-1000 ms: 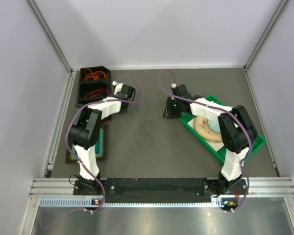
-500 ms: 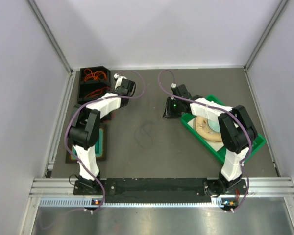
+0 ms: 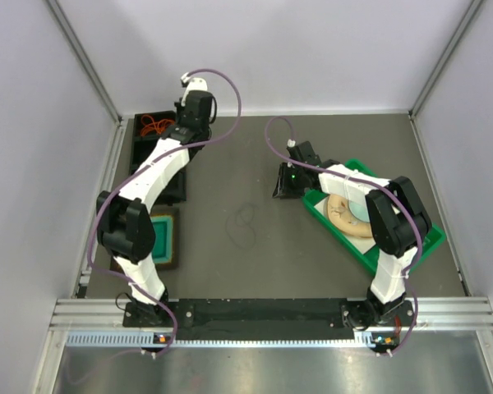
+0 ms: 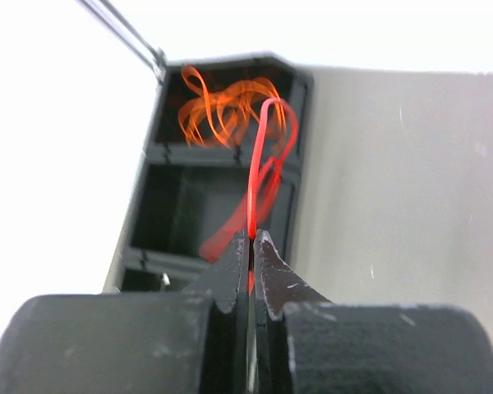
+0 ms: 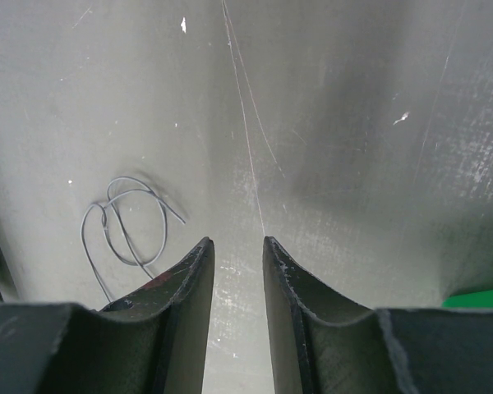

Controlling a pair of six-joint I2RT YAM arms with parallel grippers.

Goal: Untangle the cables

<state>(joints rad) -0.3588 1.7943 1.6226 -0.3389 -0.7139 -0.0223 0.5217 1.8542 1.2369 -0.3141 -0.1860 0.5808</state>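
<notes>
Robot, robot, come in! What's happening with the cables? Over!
Left end effector shut on thin orange-red cable above black plastic bin. Right end effector open, empty, near thin dark looped cable. No obstruction seen.

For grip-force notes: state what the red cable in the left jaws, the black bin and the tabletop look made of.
Red cable: likely plastic-sheathed cord, glossy; it holds smooth springy loops. Black bin: probably moulded plastic, matte, with moulded dividers. Tabletop: hard grey sheet, dull and finely scratched; material unclear.

Orange-red cable (image 4: 254,176) pinched in left gripper (image 4: 252,240), arcing up ahead; orange tangle (image 4: 222,111) heaped beyond, slightly left; thin dark cable (image 5: 125,223) flat, loosely looped, ahead-left of right gripper (image 5: 237,245).
</notes>
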